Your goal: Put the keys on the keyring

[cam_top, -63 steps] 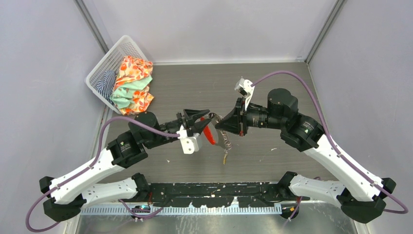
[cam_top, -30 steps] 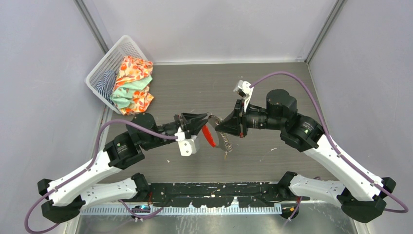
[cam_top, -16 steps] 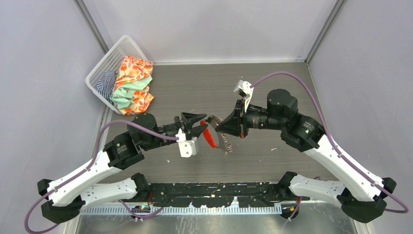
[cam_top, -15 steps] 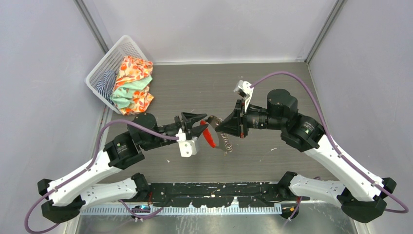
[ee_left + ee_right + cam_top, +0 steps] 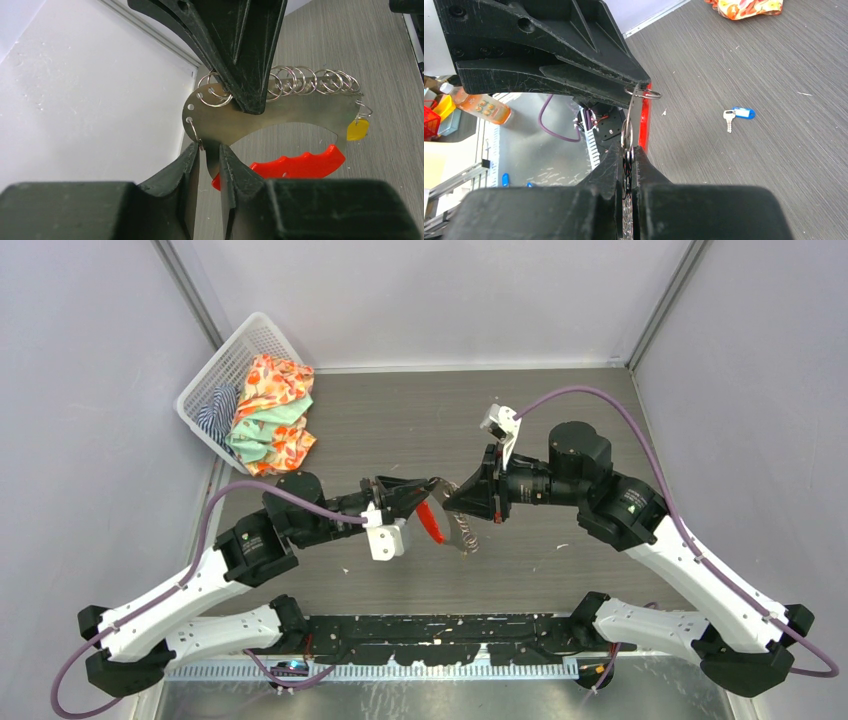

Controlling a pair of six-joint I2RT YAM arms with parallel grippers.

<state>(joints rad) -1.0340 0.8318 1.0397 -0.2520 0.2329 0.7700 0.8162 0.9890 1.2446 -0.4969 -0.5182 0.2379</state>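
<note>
Firstly, table (image 5: 560,430): one, grey wood-grain, with both arms meeting over its middle.
Basket (image 5: 232,355): one, white mesh, in the far-left corner, holding patterned cloths (image 5: 272,405) (too bunched to count).
Right gripper (image 5: 628,150): clamped tight on the keyring's upper edge, among the rings.
Left gripper (image 5: 209,152): jaws narrow, closing at the small ring on the plate's end.
Bottle (image 5: 474,102): one, off the table; its orange label is too small to read.
Keyring (image 5: 280,107): one crescent metal plate with a red grip (image 5: 295,165), held in the air between both grippers; its rings (image 5: 305,80) overlap, too crowded to count.
Keys: two. The yellow key (image 5: 358,131) hangs from a ring at the plate's tip, only its head showing. The blue key (image 5: 740,114) lies on the table, well apart from the keyring.
</note>
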